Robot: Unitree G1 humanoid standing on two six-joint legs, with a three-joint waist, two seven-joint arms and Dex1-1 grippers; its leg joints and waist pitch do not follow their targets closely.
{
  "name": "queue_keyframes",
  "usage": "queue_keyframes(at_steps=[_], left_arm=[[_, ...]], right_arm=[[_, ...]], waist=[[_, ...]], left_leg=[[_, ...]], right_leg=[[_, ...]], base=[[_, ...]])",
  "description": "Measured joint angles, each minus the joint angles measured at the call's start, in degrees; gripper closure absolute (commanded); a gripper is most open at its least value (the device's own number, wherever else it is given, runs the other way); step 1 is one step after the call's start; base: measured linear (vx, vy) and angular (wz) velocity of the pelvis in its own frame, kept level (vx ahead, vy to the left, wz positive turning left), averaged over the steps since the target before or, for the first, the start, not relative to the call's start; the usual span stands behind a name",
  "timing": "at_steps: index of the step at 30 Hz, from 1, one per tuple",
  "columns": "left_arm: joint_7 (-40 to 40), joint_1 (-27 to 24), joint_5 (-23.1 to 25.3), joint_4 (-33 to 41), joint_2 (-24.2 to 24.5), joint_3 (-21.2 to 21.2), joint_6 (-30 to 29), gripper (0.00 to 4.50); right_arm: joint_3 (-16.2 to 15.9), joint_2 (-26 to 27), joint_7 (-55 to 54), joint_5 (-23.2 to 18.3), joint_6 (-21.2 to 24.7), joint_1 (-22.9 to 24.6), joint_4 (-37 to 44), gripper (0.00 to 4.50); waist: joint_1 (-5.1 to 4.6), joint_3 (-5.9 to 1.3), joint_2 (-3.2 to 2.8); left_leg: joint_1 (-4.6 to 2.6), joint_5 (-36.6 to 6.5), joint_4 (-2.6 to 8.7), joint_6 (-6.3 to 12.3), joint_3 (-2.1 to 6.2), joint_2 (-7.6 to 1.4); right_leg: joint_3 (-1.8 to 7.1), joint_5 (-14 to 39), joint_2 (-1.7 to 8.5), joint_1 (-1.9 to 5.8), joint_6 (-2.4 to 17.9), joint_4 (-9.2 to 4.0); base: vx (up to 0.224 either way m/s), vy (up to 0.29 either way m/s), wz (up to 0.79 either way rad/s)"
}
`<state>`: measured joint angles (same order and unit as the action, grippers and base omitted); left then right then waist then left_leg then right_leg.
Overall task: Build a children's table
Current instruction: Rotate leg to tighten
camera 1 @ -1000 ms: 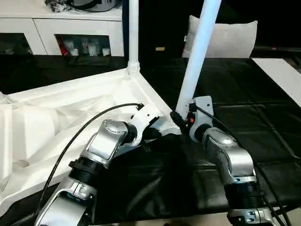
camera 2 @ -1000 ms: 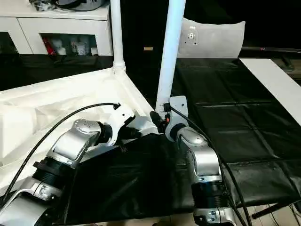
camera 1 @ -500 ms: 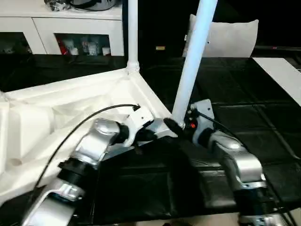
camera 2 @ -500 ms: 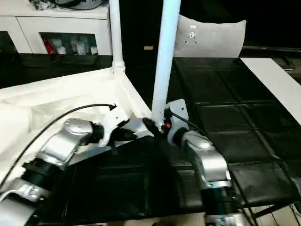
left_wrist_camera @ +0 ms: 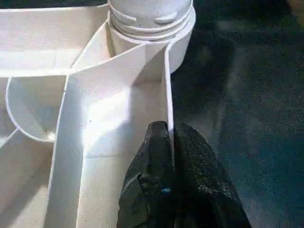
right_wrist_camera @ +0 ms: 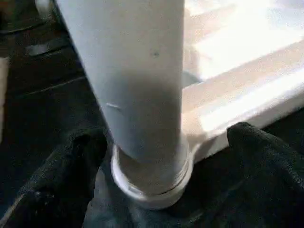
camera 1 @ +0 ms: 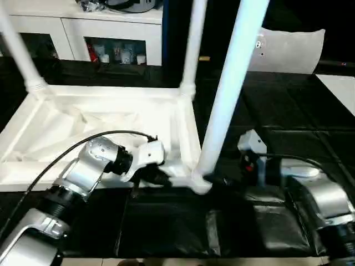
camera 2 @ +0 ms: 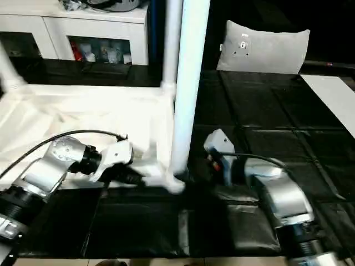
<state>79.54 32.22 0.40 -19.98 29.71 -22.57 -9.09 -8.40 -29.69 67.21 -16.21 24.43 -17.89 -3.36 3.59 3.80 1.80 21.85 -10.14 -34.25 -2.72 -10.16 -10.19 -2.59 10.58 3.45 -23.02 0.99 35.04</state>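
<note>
The white tabletop [camera 1: 105, 119] lies upside down on the black mat. Three white legs stand in its corner sockets: far left [camera 1: 16, 47], far right [camera 1: 191, 44] and near right [camera 1: 230, 94]. My left gripper [camera 1: 160, 178] is shut on the tabletop's near rim [left_wrist_camera: 167, 85], one finger [left_wrist_camera: 154, 152] on each side of the thin wall, just beside the near-right socket [left_wrist_camera: 149, 19]. My right gripper [right_wrist_camera: 166, 142] is open. Its black fingers [right_wrist_camera: 71, 161] stand apart on either side of the near-right leg's base [right_wrist_camera: 152, 185], where it sits in the socket.
A grey-white pillow [camera 1: 288, 50] leans at the back right. A white cabinet [camera 1: 111, 33] with filled shelves runs along the back left. A flat white board strip [camera 1: 341, 88] lies at the far right. Black mat [camera 1: 166, 233] covers the front.
My right gripper's fingers have spread off the near-right leg, which now stands more upright in its socket. The head view has shifted. My left gripper keeps its hold on the rim.
</note>
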Motion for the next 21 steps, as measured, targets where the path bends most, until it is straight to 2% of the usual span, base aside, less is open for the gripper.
queue_keyframes(at_steps=[4,10,14,15,17,19,21], left_arm=[[2.7,0.0,-0.5,0.0,0.8,-0.7,1.7,4.50],[4.3,0.0,-0.7,0.0,0.7,-1.7,3.4,4.50],[4.6,0.0,-0.7,0.0,0.7,-1.7,3.8,4.50],[4.6,0.0,-0.7,0.0,0.7,-1.7,3.9,4.50],[4.6,0.0,-0.7,-0.1,0.7,-1.7,4.2,4.50],[4.6,0.0,-0.7,-0.2,0.6,-1.7,4.4,4.50],[4.6,0.0,-0.7,-0.2,0.6,-1.7,4.4,4.50]], right_arm=[[-1.4,-0.5,4.6,-1.7,0.3,-0.4,-0.3,0.58],[-3.3,-0.9,8.1,-1.8,0.0,-1.4,-1.8,1.06],[-3.3,-1.0,9.0,-2.2,-0.2,-1.8,-1.8,1.29],[-3.3,-1.0,9.1,-2.2,-0.2,-1.9,-1.8,1.51],[-3.4,-0.9,9.1,-2.2,-0.4,-1.9,-1.9,1.61],[-3.4,-0.9,9.5,-2.2,-0.7,-1.9,-1.9,1.93],[-3.4,-0.9,9.7,-2.3,-0.7,-1.9,-1.9,2.02]], waist=[[0.15,-0.01,0.01],[0.14,0.00,0.06],[0.13,0.00,0.06],[0.14,0.00,0.06],[0.15,0.00,0.07],[0.15,0.00,0.07],[0.15,0.00,0.07]], left_leg=[[0.00,0.0,-0.02,0.00,0.01,-0.02],[0.04,0.0,-0.12,0.01,0.01,-0.03],[0.03,0.0,-0.14,0.01,0.01,-0.04],[0.04,0.0,-0.14,0.01,0.01,-0.04],[0.05,0.0,-0.15,0.01,0.00,-0.04],[0.05,0.0,-0.16,0.01,0.00,-0.04],[0.05,0.0,-0.17,0.01,0.01,-0.04]], right_leg=[[-0.03,0.0,0.00,0.00,0.0,0.06],[-0.03,0.0,0.01,-0.01,0.0,0.11],[-0.04,0.0,0.01,-0.01,0.0,0.14],[-0.04,0.0,0.01,-0.01,0.0,0.14],[-0.03,0.0,0.01,-0.01,0.0,0.13],[-0.04,0.0,0.01,-0.02,0.0,0.14],[-0.04,0.0,0.01,-0.02,0.0,0.15]], base=[[0.000,0.000,0.00],[0.000,0.000,0.00],[0.000,0.000,0.00],[0.000,0.000,0.00],[0.000,0.000,0.00],[0.000,0.000,0.00],[0.000,0.000,0.00]])
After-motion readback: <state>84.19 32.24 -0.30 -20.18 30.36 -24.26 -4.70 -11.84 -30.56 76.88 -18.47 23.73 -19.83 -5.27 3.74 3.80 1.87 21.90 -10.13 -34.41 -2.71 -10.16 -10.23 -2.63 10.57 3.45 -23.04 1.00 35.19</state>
